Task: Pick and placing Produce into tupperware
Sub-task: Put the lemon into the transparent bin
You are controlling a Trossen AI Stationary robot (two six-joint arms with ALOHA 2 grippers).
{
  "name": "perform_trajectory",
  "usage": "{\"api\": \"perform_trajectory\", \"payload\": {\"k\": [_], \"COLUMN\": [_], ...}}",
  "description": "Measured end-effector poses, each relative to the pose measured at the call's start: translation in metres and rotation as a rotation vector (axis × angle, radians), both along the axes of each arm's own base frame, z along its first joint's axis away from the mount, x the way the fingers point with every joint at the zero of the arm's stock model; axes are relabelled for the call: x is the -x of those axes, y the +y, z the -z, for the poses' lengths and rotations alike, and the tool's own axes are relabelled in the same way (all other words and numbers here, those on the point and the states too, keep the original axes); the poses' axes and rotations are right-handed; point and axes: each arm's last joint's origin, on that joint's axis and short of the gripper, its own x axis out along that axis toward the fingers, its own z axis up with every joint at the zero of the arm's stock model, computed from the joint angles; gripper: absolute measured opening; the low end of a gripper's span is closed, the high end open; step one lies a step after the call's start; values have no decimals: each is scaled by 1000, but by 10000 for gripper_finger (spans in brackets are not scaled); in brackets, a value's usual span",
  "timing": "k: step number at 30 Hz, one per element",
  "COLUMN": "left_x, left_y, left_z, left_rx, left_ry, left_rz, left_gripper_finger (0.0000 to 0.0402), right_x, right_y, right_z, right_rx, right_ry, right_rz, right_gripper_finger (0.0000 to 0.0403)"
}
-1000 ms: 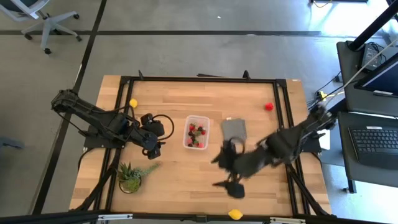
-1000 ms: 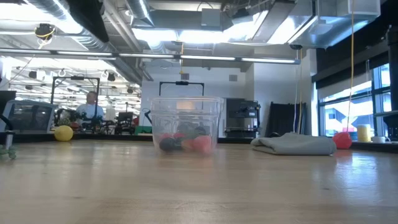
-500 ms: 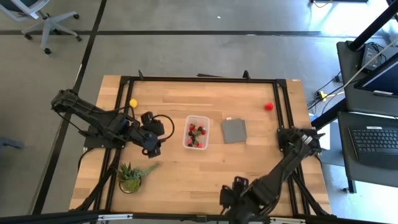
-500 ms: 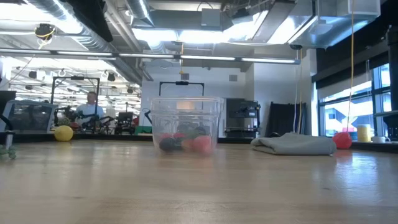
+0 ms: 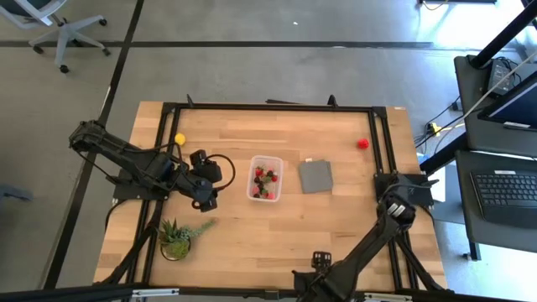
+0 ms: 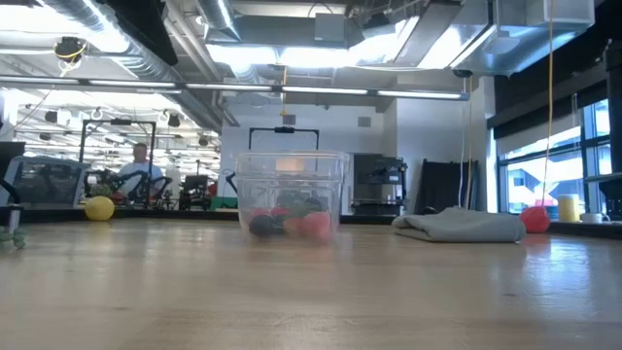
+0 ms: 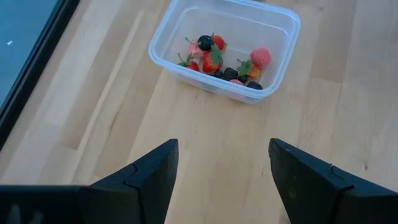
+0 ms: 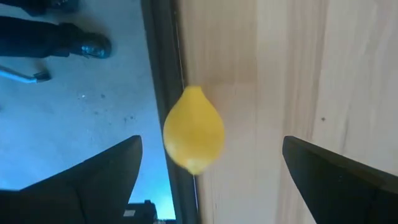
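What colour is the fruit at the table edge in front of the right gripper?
Yellow, a lemon; the right wrist view shows it best.

Robotics lab in an open industrial hall. Bare grey concrete floor (image 5: 277, 71) with dark tape lines surrounds the pale wooden bench (image 5: 252, 226). Exposed silver ceiling ducts (image 6: 58, 63) and strip lights overhead. White wheeled office chair (image 5: 59, 29) nearby; black laptop (image 5: 508, 189) on a side desk.
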Motion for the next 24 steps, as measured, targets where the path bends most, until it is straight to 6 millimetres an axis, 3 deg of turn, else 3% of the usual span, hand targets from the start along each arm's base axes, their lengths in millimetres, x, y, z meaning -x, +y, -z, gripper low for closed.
{"api": "perform_trajectory", "payload": {"k": [15,19,24], "left_x": [0,0,0], "left_y": [0,0,0], "left_z": [0,0,0], "left_rx": [0,0,-1], "left_ry": [1,1,1], "left_rz": [0,0,1], "left_gripper_finger": [241,241,241], "right_x": [-5,-6,-6], "right_y": [13,13,12], "right_z": [54,59,60], "right_rx": [4,16,18], "right_ry": [103,110,115], "right_rz": [-36,-37,-38], "right_gripper_finger": [383,359,300]}}
